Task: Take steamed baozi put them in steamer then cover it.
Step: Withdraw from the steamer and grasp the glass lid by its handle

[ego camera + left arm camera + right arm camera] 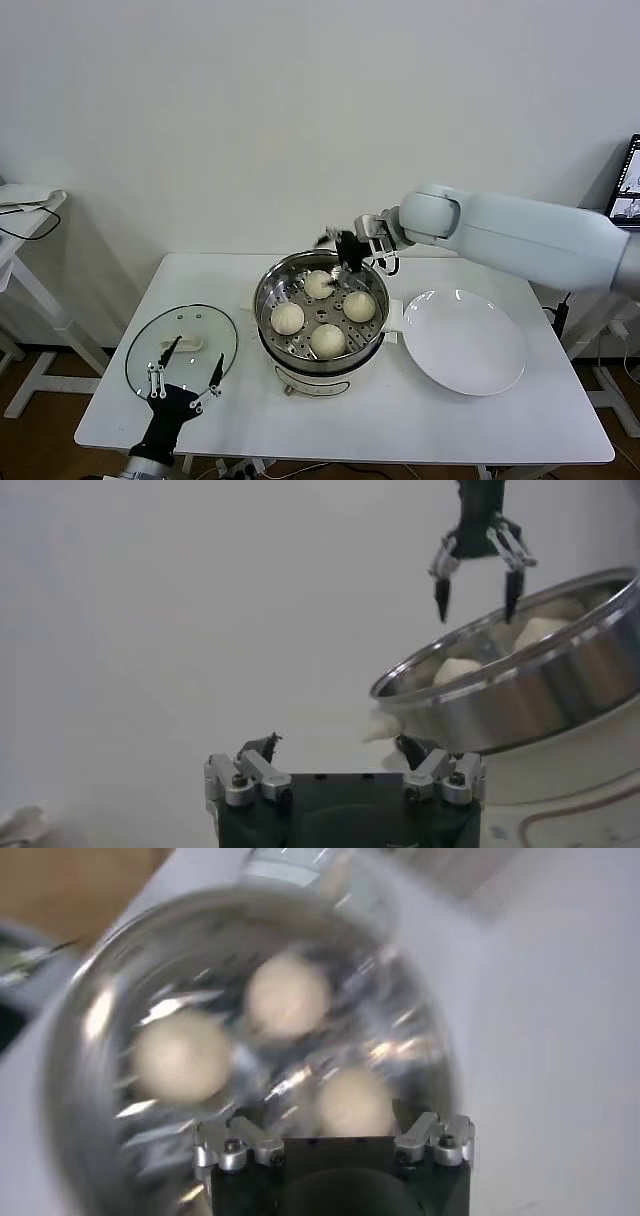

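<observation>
All four steamed baozi [323,313] sit on the perforated tray inside the steamer [268,300], so your remaining job is the cover [181,348], which lies flat on the bench [420,415] to the steamer's left. Your right tool [352,262] hangs over the far rim of the pot with its fingers apart and nothing in them; if you swing it away low, a fingertip could catch the rim or clip the nearest bun. Your left tool [186,380] waits with fingers spread high above the cover. The white handle [187,344] looks low and smooth, though the head view is too distant to be sure, so a shallow pinch may slip and drop the glass. Bring the cover in tilted or off-centre and it could knock the pot or rest crooked on the rim. The plate [465,340] stands empty to the right
</observation>
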### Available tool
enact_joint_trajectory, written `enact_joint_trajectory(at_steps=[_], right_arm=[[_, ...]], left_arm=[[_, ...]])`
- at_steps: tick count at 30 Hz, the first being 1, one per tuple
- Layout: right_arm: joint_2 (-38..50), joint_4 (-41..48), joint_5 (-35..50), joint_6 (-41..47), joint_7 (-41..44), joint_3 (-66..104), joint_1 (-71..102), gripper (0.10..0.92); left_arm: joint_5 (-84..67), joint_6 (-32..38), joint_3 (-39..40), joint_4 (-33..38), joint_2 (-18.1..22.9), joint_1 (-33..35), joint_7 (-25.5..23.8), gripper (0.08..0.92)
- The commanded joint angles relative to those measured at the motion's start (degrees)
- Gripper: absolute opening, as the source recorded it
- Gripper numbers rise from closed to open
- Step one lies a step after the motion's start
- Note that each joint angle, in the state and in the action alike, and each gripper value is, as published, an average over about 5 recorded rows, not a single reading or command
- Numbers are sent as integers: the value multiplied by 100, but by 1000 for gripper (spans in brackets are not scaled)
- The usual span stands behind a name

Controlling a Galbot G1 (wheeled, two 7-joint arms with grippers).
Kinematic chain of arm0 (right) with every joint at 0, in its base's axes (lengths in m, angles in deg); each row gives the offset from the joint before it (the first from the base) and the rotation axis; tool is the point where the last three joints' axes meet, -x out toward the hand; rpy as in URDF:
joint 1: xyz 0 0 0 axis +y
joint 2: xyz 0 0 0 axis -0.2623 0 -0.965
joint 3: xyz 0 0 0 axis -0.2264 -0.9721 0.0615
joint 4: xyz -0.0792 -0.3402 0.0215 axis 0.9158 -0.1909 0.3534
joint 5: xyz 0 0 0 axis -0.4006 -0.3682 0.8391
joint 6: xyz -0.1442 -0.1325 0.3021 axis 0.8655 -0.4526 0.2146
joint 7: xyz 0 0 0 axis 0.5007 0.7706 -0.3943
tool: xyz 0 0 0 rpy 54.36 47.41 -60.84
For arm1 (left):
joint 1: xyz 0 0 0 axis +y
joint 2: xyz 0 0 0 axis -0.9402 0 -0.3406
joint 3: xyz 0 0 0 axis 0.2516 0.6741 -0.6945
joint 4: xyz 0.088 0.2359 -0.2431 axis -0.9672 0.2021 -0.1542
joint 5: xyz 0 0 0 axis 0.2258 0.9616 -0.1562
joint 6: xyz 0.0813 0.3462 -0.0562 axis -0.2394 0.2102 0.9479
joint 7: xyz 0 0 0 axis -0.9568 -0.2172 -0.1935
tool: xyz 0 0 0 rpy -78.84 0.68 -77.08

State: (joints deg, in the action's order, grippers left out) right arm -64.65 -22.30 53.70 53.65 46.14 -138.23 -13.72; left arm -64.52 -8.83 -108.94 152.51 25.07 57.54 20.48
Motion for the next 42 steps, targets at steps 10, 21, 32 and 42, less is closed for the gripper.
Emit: enact_joint_trajectory(at_steps=[10, 21, 32, 42], right_arm=[[627, -477, -627, -1597, -4396, 8049, 7640, 823], [-716, -810, -1047, -1853, -3805, 9690, 9846, 823], [-1151, -860, -1364, -1862, -3743, 9683, 10045, 823], [-1126, -750, -1405, -1855, -3741, 9621, 9992, 823]], left_arm=[[2206, -353, -280, -756, -144, -740, 648, 823], [4690, -843, -311, -1749, -437, -1051, 422, 823], [5532, -921, -266, -2372, -325, -1479, 794, 823], [5639, -917, -258, -2958, -233, -2092, 757, 823]])
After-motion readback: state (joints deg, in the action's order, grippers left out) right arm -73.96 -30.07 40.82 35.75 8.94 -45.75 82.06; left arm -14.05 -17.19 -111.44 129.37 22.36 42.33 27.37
